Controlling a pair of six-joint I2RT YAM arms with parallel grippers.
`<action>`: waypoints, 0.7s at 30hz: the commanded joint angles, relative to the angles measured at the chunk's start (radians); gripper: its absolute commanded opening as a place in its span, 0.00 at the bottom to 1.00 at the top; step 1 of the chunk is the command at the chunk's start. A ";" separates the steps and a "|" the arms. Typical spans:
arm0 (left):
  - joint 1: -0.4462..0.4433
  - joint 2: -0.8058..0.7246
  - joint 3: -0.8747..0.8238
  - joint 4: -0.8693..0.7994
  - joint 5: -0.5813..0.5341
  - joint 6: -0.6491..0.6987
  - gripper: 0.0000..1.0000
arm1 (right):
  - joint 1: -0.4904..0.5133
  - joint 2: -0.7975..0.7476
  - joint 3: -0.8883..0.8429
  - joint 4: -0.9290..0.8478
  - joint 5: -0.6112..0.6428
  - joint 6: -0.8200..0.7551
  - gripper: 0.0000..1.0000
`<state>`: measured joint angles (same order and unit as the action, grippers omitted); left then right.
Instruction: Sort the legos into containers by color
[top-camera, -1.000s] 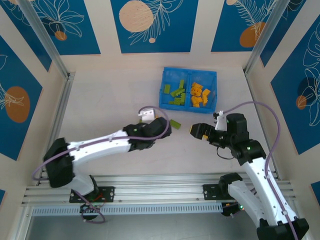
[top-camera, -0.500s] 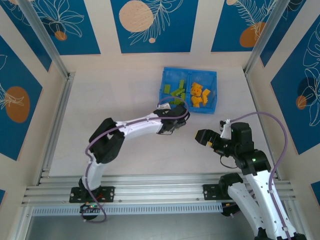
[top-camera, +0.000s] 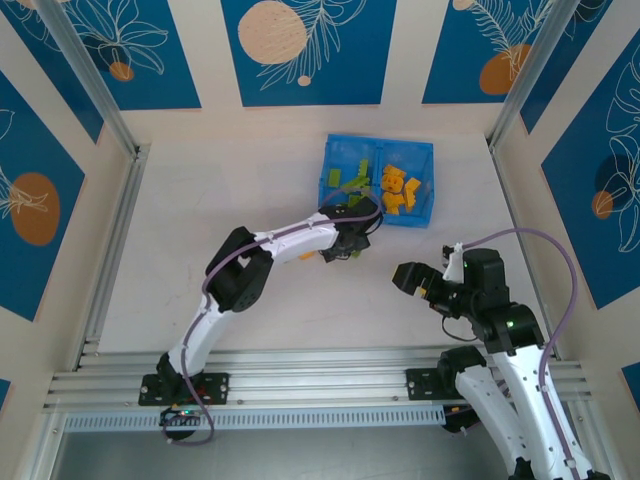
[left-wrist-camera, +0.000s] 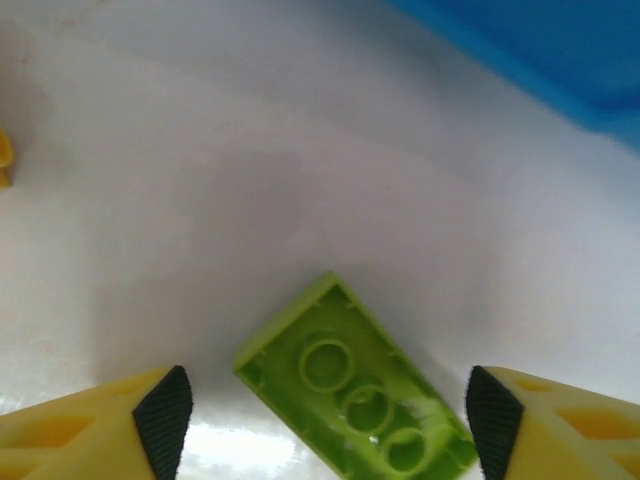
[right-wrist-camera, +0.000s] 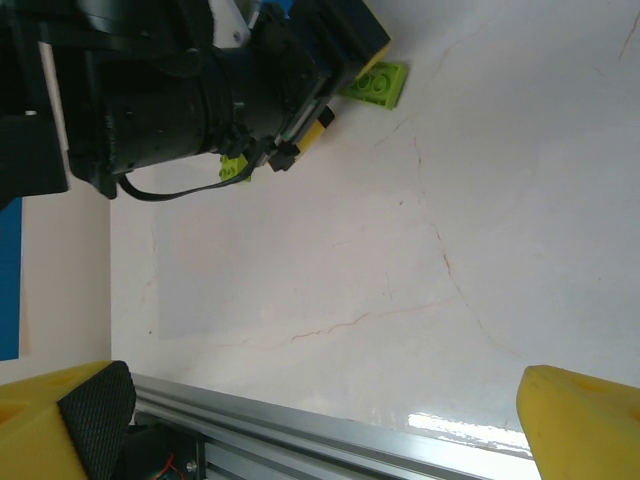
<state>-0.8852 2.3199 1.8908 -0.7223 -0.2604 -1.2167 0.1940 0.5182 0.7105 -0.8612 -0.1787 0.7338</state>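
One blue bin (top-camera: 378, 141); two compartments (top-camera: 342, 157); two arms (top-camera: 290, 238); bricks (top-camera: 395, 192) in two colours, too jumbled to count.

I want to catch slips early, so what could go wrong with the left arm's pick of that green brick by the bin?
1. The brick lies askew on the table between the open fingers of the left end effector, so closing may twist it or squirt it out.
2. The bin is close ahead, so the fingers could bump its wall on the lift.
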 joint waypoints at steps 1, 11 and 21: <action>0.020 0.039 0.025 -0.068 0.040 0.016 0.70 | -0.004 -0.014 0.021 -0.022 0.010 0.021 1.00; 0.025 -0.029 -0.082 -0.039 0.084 0.106 0.47 | -0.003 -0.024 0.033 -0.044 0.013 0.034 1.00; 0.024 -0.114 -0.218 -0.049 0.080 0.195 0.35 | -0.002 -0.032 0.023 -0.006 -0.024 0.053 0.99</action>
<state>-0.8680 2.2272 1.7290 -0.6792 -0.2066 -1.0595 0.1940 0.4984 0.7181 -0.8825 -0.1696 0.7750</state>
